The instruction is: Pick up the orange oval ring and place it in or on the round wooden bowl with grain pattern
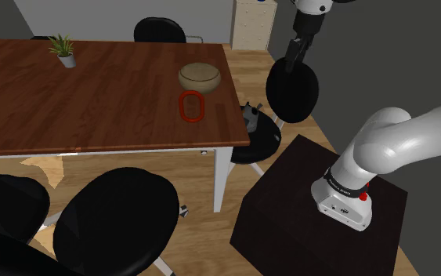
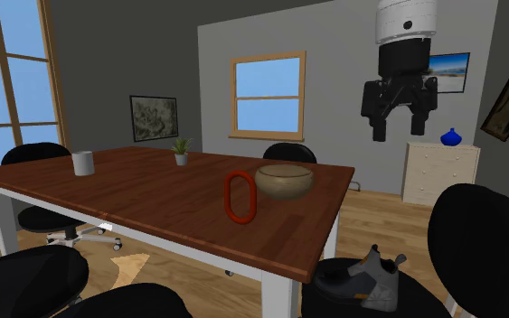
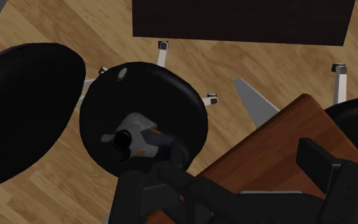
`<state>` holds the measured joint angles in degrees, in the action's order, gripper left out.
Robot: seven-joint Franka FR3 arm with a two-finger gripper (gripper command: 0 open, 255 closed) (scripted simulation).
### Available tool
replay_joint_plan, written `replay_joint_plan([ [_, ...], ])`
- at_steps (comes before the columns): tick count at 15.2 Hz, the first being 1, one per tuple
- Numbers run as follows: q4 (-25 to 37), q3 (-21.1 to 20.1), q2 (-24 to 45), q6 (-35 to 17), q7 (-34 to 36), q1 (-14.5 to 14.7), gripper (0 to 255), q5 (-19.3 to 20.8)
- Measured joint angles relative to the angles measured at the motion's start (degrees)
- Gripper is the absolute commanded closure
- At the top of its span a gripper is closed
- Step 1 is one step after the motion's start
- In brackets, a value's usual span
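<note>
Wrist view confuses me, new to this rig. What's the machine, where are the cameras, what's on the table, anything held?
A white robot arm on a dark box, ending in a black gripper with two fingers. The shoulder view looks down from beside the box; the second exterior view looks across the table; the wrist view looks down along the fingers at a black chair carrying a boot, by the table's corner. On the table: a red-orange oval ring, a wooden bowl beside it, a small potted plant and a grey cup. The fingers stand apart and hold nothing.
</note>
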<state>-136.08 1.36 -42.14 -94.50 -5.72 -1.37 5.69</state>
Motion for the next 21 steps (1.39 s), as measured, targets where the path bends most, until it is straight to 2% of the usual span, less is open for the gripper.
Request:
replay_joint_plan([
  [3, 0.1, -0.4, 1.5, -1.9, -0.3, 0.7, 0, -0.3],
  [9, 1.5, -2.7, 9.2, -10.5, -1.6, 4.0, 0, -1.4],
  [21, 10.3, -8.4, 28.1, -25.4, -3.8, 9.5, 0, -1.2],
])
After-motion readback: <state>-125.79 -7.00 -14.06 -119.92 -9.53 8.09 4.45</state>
